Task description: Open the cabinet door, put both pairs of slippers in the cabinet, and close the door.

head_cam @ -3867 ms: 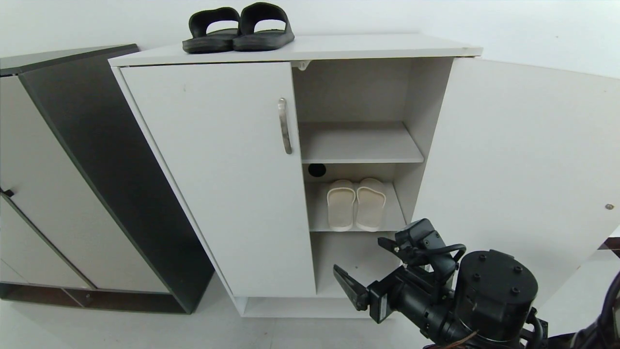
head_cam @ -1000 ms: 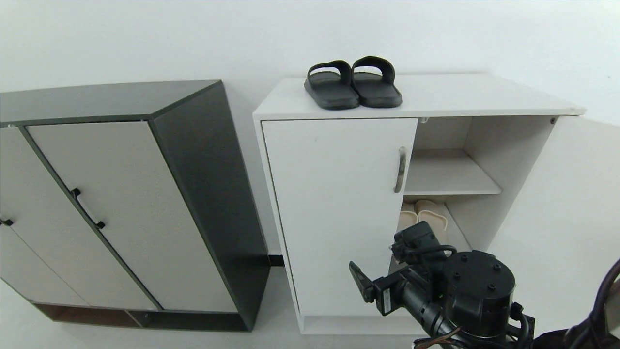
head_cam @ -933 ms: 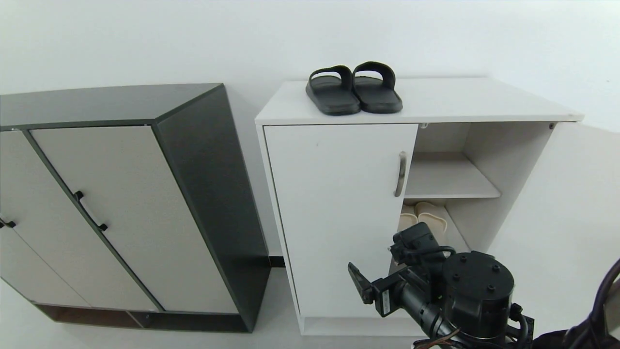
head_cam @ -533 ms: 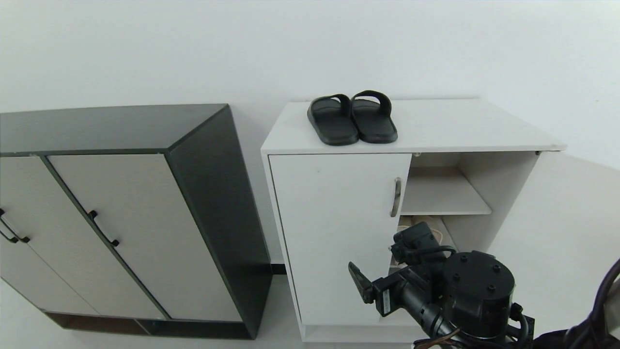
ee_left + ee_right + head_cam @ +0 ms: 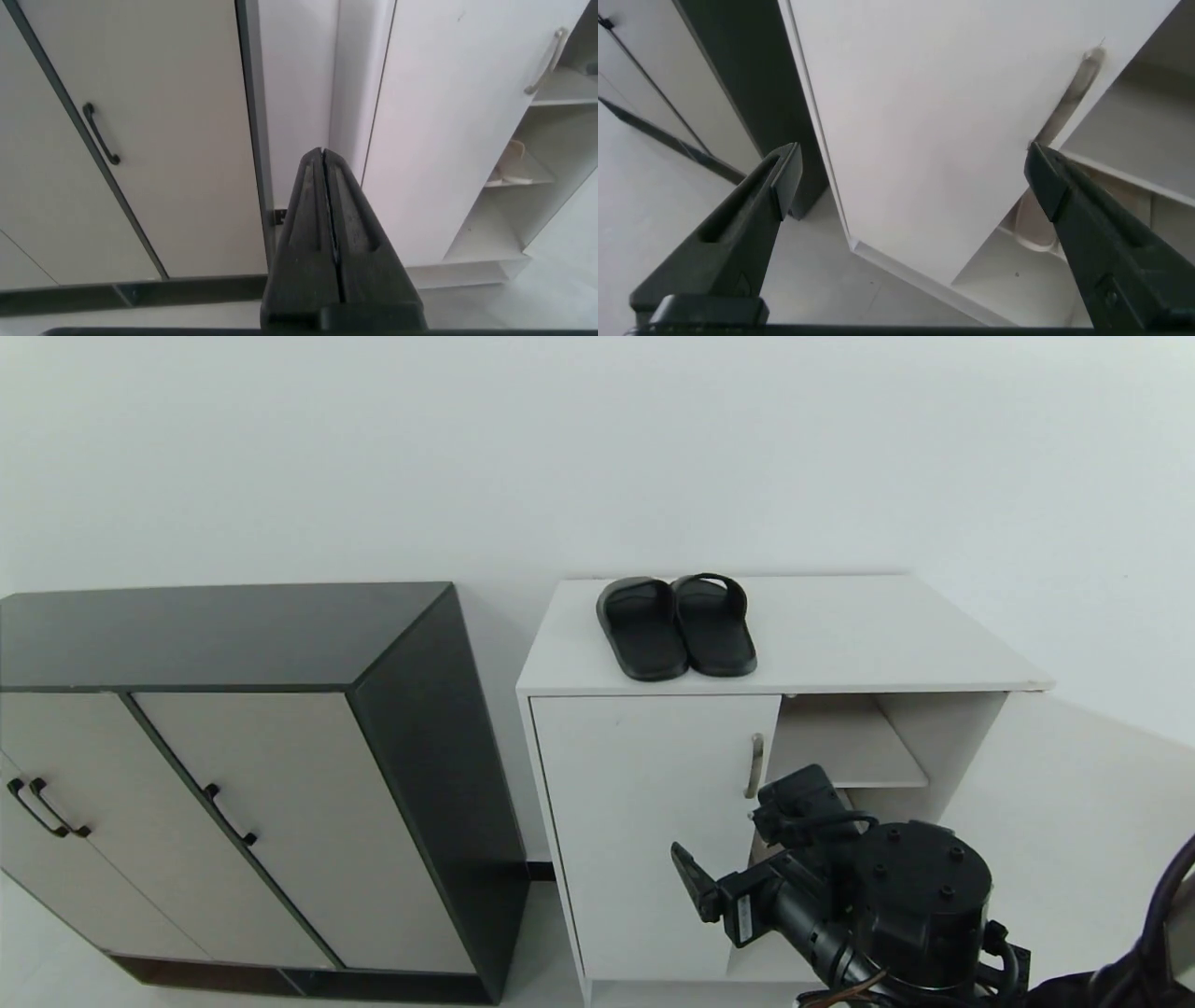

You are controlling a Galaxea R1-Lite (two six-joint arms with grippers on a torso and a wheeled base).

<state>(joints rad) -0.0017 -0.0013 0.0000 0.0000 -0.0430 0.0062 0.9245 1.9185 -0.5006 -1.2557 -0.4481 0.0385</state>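
Observation:
A pair of black slippers (image 5: 677, 625) lies on top of the white cabinet (image 5: 840, 635), towards its left side. The cabinet's left door (image 5: 644, 821) is closed, and its right door (image 5: 1083, 821) is swung wide open. Cream slippers (image 5: 512, 163) rest on a lower inner shelf, and a bit of them also shows as a cream slipper (image 5: 1029, 219) past the door edge. My right gripper (image 5: 724, 849) hangs open and empty, low in front of the closed door, its fingers (image 5: 757, 224) spread wide. My left gripper (image 5: 322, 163) is shut on nothing, facing the gap between the two cabinets.
A dark cabinet (image 5: 401, 728) with grey doors and black handles stands just left of the white one. A plain wall rises behind both. The upper inner shelf (image 5: 840, 747) is bare. Pale floor lies in front.
The whole head view has shifted: both cabinets now sit lower and look smaller, with more wall above. The slippers and doors keep their places, but both grippers have moved.

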